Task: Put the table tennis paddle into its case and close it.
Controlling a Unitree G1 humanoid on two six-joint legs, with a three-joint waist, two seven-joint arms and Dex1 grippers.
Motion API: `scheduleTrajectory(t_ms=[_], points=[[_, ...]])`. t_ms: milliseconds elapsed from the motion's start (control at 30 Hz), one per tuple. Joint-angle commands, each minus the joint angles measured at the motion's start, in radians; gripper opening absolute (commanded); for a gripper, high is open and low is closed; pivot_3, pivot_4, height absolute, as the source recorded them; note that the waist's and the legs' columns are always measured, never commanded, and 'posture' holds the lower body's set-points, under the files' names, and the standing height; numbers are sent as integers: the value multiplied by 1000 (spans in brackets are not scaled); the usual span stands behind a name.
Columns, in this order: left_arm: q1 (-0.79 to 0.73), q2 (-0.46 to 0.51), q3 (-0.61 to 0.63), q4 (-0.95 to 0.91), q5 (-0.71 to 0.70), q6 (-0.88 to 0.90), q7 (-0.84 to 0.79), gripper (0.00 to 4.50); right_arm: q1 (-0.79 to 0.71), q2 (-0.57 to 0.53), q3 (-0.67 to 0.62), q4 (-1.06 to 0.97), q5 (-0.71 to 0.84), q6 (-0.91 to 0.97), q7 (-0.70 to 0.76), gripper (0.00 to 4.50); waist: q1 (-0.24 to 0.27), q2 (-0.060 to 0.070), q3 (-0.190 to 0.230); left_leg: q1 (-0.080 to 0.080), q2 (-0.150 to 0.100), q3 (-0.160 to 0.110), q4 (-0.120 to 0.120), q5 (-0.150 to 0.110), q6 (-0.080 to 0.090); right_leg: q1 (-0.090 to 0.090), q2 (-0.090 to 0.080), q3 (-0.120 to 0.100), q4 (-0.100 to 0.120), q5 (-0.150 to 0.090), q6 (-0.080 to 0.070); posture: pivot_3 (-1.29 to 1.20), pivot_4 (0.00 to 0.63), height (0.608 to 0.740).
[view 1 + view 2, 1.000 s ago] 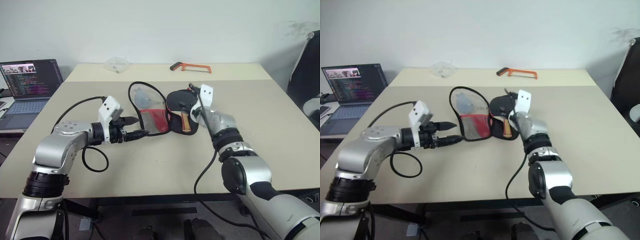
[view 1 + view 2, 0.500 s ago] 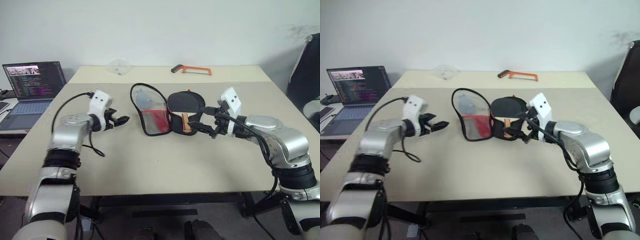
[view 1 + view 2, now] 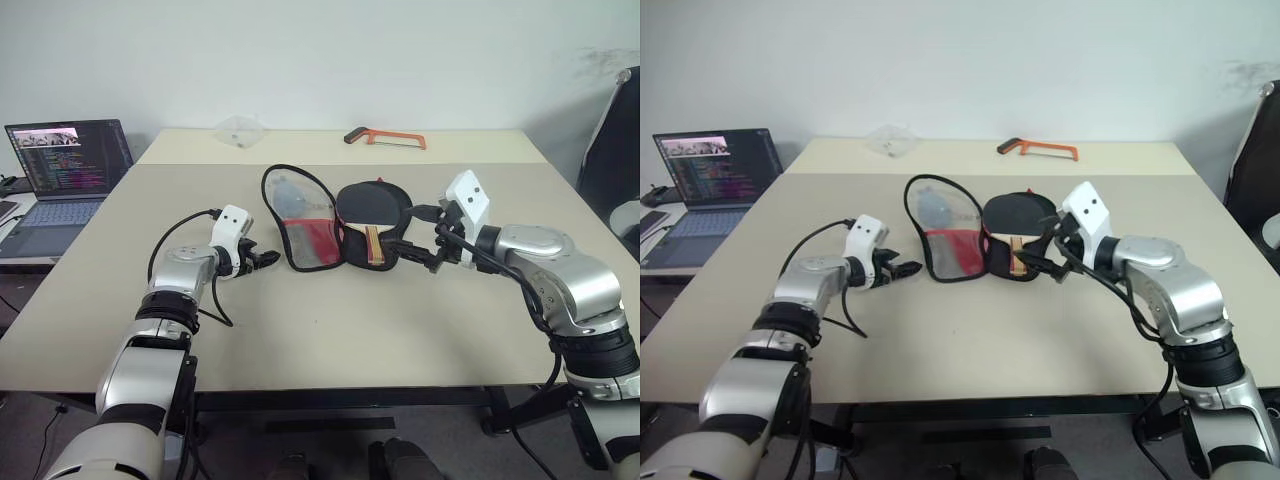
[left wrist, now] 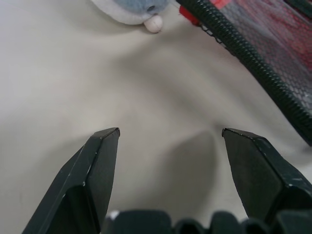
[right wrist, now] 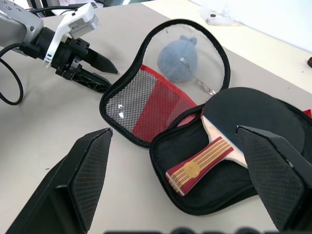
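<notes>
**Paddle seated in open case; lid flap is the next thing to handle**

Case (image 5: 161, 126) lying opened flat at centre of table (image 3: 330, 330), mesh-and-red lid half toward frame left, padded base half toward frame right. Table tennis paddle (image 5: 229, 134) resting in base half, blade toward upper right of right wrist view, striped handle pointing to lower centre; apparently fully inside the piping, though far edge partly hidden.

Left gripper (image 3: 266, 260) released, fingers spread, holding nothing, just beside lid flap's left edge, low over table. Right gripper (image 3: 415, 250) released wide, empty, near base half's right rim.

Handling judgement: case soft, light fabric; lid flap floppy, likely to fold or slide rather than pivot cleanly. Piping rim looks the firmest place to pinch, at the flap's outer left edge. Mesh poor for gripping, may snag. Paddle rigid, light; rubber face grippy, unlikely to shift once covered. Base half probably needs pinning while the flap swings over. Zip pull not discernible.
</notes>
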Motion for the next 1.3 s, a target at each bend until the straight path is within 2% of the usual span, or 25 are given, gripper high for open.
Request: scheduleTrajectory(t_ms=[33,267,300,600,733,900,967,1067,1200,1300], points=[[-41,-33,0,22,36,-78,59,2679,-17,-3,-39,-30,1,-4,-15,4500,0,0,0,0,0,0,0,0,0,0,0,0,0,0,0,0,150,740],[-91,-199,30,63,34,-176,194,135,-21,-10,-34,-10,-13,-4,-19,4500,11,-1,0,0,-1,0,0,0,0,0,-1,0,0,0,0,0,150,740],[-92,-231,35,62,31,-201,215,61,-23,-9,-37,-6,-16,-8,-21,4500,11,-1,0,0,-1,0,0,0,0,0,-1,0,0,0,0,0,150,740],[-112,-473,20,28,37,-308,271,61,-42,-10,-78,18,-40,-10,-65,4500,31,-1,0,0,-3,1,1,0,0,2,0,0,-1,0,1,0,150,740],[-118,-537,-27,33,84,-342,292,61,-57,-4,-99,37,-54,-10,-106,4500,30,-1,1,0,-3,1,1,0,0,3,0,0,-2,1,2,0,150,740],[-143,-561,-75,58,140,-351,325,61,-59,-3,-114,46,-61,-11,-135,4500,23,-2,1,1,-1,2,0,0,0,3,0,1,-2,1,2,0,150,740],[-152,-569,-85,71,157,-331,348,61,-60,-2,-118,47,-64,-11,-143,4500,23,-2,1,2,-1,2,0,0,0,3,2,0,-1,-2,7,0,150,740],[-155,-571,-67,76,151,-339,381,61,-61,3,-124,48,-67,-10,-156,4500,20,-2,1,2,-1,3,0,0,0,4,3,1,-1,-2,7,0,150,740],[-142,-572,-12,3,47,-357,233,61,-63,28,-151,56,-58,11,-187,4500,20,-2,1,2,-1,4,0,0,0,3,3,0,-1,-2,7,0,150,740],[-95,-506,14,-150,-34,-278,72,61,-112,128,-291,150,15,108,-305,4500,19,-2,1,2,-1,3,0,0,0,3,2,1,-1,1,2,0,150,740]])
